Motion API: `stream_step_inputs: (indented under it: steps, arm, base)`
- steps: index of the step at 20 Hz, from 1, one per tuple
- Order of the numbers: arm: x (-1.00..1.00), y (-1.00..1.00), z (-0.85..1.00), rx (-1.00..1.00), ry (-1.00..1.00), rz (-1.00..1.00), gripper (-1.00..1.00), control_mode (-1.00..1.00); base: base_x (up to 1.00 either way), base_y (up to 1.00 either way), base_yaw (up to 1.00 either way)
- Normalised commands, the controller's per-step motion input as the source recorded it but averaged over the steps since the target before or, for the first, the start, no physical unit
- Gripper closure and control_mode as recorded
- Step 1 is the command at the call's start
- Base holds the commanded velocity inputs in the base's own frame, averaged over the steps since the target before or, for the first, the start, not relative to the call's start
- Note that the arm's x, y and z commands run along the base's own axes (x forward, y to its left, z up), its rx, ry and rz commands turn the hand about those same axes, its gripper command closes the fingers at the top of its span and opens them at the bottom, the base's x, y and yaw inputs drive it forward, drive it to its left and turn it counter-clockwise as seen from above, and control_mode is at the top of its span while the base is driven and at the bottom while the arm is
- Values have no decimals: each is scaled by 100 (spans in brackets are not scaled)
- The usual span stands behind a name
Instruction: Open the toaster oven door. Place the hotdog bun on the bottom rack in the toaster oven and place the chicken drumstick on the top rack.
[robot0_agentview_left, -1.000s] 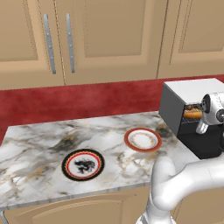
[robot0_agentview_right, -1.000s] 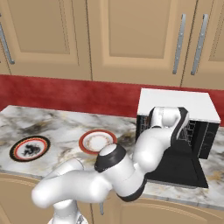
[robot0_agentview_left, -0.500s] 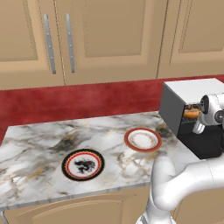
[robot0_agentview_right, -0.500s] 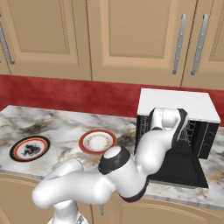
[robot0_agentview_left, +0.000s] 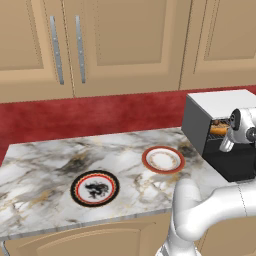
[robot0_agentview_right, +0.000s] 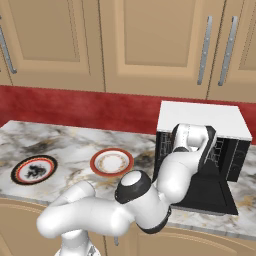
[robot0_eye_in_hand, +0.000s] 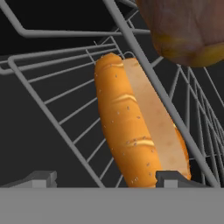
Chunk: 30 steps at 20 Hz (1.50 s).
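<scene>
The white arm has drawn back slightly from the boxy black toaster oven (robot0_agentview_right: 202, 150). The gripper (robot0_eye_in_hand: 105, 177) is open, holding nothing; the golden-orange hotdog bun (robot0_eye_in_hand: 135, 131) lies just ahead on the bottom wire rack (robot0_eye_in_hand: 65, 109), the lumpy brown chicken drumstick (robot0_eye_in_hand: 188, 30) above. The right base view shows the lowered black door (robot0_agentview_right: 207, 192).

Hotdog bun (robot0_eye_in_hand: 138, 133) lies on bottom rack (robot0_eye_in_hand: 65, 118), drumstick (robot0_eye_in_hand: 188, 26) above.

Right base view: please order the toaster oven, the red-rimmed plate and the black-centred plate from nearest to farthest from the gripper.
1. Toaster oven, right; the gripper reaches inside.
2. Red-rimmed plate, middle of counter.
3. Black-centred plate, far left.
</scene>
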Motion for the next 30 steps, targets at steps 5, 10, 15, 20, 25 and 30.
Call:
stream_step_inputs:
  steps: [5,10,15,20,25,30]
  arm:
    - [12,-4,50,7,23,-3,-100,-100]
    - [-10,-16,56,3,13,-5,-100,-100]
    - [-21,-6,58,5,9,-13,-100,-100]
    - [-34,-2,42,3,14,-29,-100,-100]
    - [-38,-4,40,4,12,-30,-100,-100]
    - [-45,-3,29,5,5,-37,-100,-100]
  base:
    - [0,0,0]
    - [0,0,0]
    - [0,0,0]
    - [0,0,0]
    - [0,0,0]
    - [0,0,0]
